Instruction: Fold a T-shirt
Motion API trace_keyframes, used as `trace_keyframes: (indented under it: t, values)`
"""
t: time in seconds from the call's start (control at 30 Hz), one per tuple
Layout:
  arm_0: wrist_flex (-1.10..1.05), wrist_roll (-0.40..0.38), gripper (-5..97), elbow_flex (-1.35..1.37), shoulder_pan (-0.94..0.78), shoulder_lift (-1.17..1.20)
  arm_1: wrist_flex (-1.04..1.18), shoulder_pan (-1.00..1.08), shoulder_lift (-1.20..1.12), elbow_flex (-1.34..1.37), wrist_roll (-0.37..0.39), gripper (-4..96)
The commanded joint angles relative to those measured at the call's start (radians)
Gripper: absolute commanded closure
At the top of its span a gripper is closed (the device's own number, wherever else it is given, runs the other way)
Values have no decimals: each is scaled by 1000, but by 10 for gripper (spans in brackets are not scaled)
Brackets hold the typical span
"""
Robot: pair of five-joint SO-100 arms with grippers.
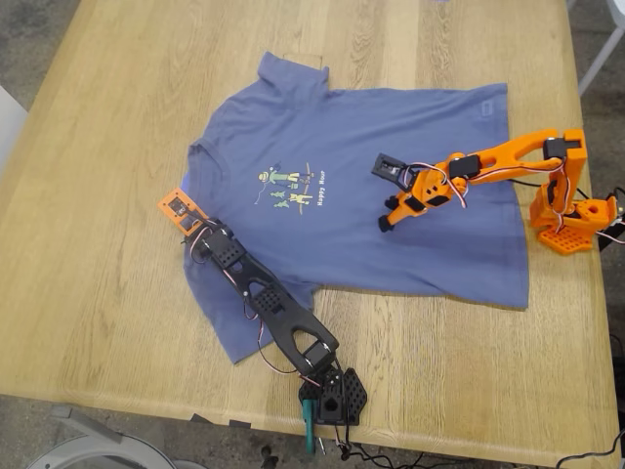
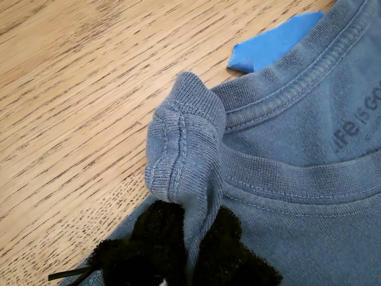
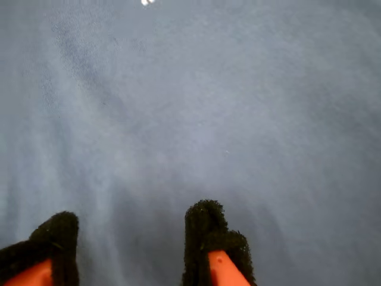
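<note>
A slate-blue T-shirt (image 1: 391, 215) lies spread nearly flat, print side up, on a wooden table (image 1: 98, 244), with no fold yet made across its body. My first tool (image 2: 178, 250), on the black arm, is clenched on the ribbed collar (image 2: 184, 143) of the T-shirt, a pinch of the neckband standing up bunched between its dark padded fingers (image 2: 143, 244). Just beyond that pinch, past the neckband, a small piece of bright blue tape (image 2: 274, 42) lies on the bare wood. My second tool (image 3: 134, 244), on the orange arm, hovers close above the middle of the T-shirt's body with its jaws parted and nothing between them; plain blue cloth fills the space ahead of its padded fingertips (image 3: 208, 232). In the exterior view the sleeves are both still laid out and the hem sits straight near the orange arm's base. By the look of things the work is at its very start: one grip taken at the neck, every fold still to come.
</note>
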Motion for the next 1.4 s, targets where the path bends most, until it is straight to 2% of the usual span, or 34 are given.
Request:
trace_keyframes:
  t: [0.0,0.2,0.77,1.37]
  values:
    - [-17,-5,918,-35,15,-15,-25,-14,-12,-86,12,601]
    - [-14,-17,918,-35,18,-15,-51,-31,-74,-129,25,600]
    - [58,-29,918,-35,78,-2,-273,-130,-109,127,117,604]
    - [81,-32,918,-35,176,66,-121,-330,-233,-63,170,645]
